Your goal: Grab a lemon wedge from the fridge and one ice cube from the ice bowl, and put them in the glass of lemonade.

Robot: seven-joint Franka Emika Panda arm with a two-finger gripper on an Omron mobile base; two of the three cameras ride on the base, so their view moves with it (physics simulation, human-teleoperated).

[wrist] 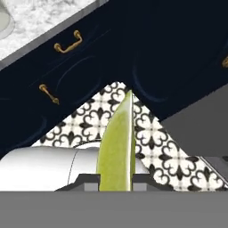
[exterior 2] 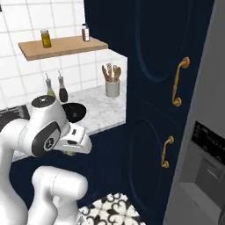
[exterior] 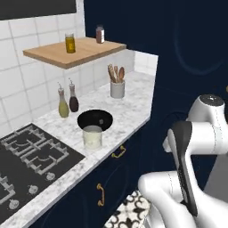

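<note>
Lemon wedge [wrist: 116,144]: in the hand view it stands upright between the two dark finger tips, which press on its lower end from either side; the tool [wrist: 116,180] is closed on it. Behind the wedge lie patterned floor tiles [wrist: 153,133] and navy cabinet fronts with gold handles [wrist: 68,43].

Left base view: the glass [exterior: 92,137] of pale liquid stands on the marble counter [exterior: 129,111] near its front edge, touching or just in front of the black bowl [exterior: 95,119]. Two oil bottles [exterior: 68,102] stand behind the bowl near the tiled wall, and a grey crock [exterior: 117,89] of wooden utensils stands farther back. The stove [exterior: 26,156] lies to the left. The white arm [exterior: 196,138] is folded low at the right, well apart from the glass.

Right base view: the fridge [exterior 2: 206,145] shows at the right edge with its black dispenser panel. The bowl [exterior 2: 74,110] is partly hidden by the arm. The tool is in front of the counter's front edge, over the floor.
</note>
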